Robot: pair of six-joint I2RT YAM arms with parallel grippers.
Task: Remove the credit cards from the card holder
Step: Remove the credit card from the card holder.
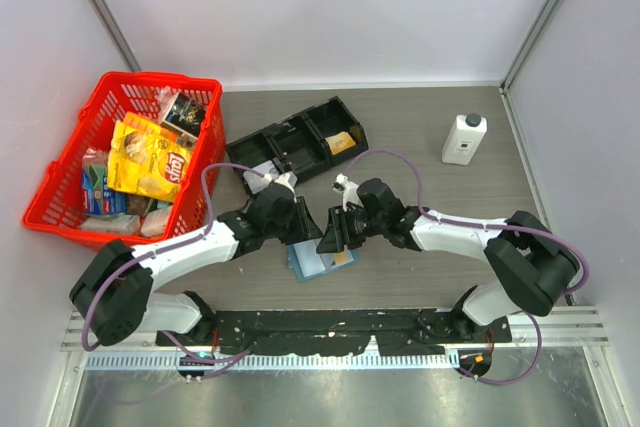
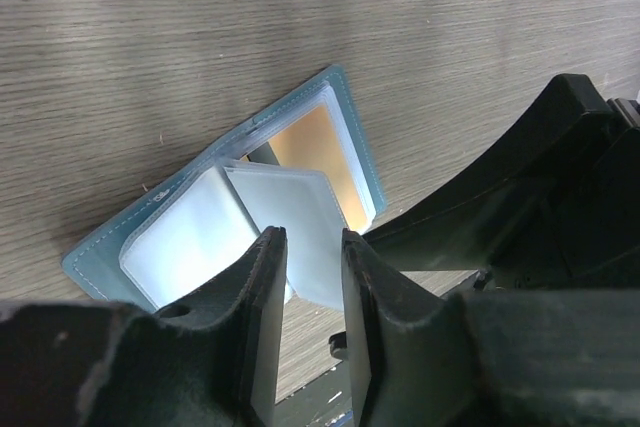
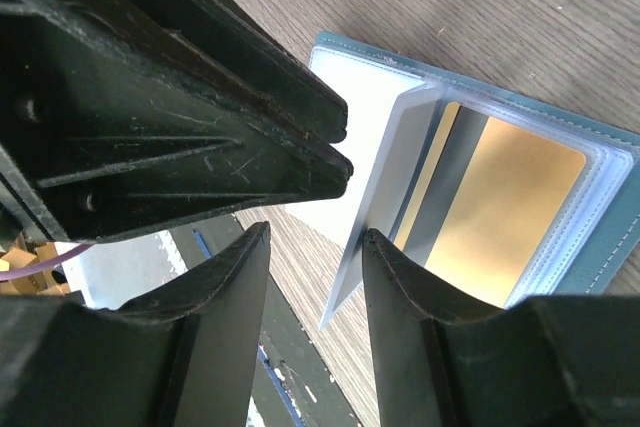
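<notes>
Straight to the middle of the desk [image 1: 430, 127]: holder [image 1: 310, 265] lying open and flat, blue cover down, at 6 o'clock from the tray [image 1: 290, 139]. Hemmed in from both sides, with left arm [image 1: 190, 247] reaching in from 9 o'clock and right arm [image 1: 460, 232] from 3 o'clock. Both sets of jaws nose to nose over the holder's 12 o'clock edge.

Switching to the left wrist view. Shows clear sleeves fanned across the holder's inside, and a gold card [image 2: 322, 162] tucked in the half toward 2 o'clock, inside its sleeve. Left fingers [image 2: 262, 297] poised over a pale leaf [image 2: 300, 222] on the holder's 6 o'clock side. Left jaws parted, only a narrow gap, with wood grain visible through it below the leaf. No pinch to be made out.

Over to the right wrist view. Same gold card at 3 o'clock, flat in its pocket. Beside it a raised leaf [image 3: 385, 187], standing up off the card at the crease. Right fingers [image 3: 225, 327] either side of that leaf's low corner. Right jaws open, a clear gap, desk showing between. Touching the leaf or not: cannot tell. Left fingers looming in from 9 o'clock, tips just beside the raised leaf.

Back to the view from above for the surroundings. Red basket [image 1: 160, 78] of snack packs at 9 o'clock, white bottle [image 1: 464, 139] upright at 2 o'clock. Also a yellow-orange flat piece [image 1: 342, 143] in the tray's 3 o'clock compartment.
</notes>
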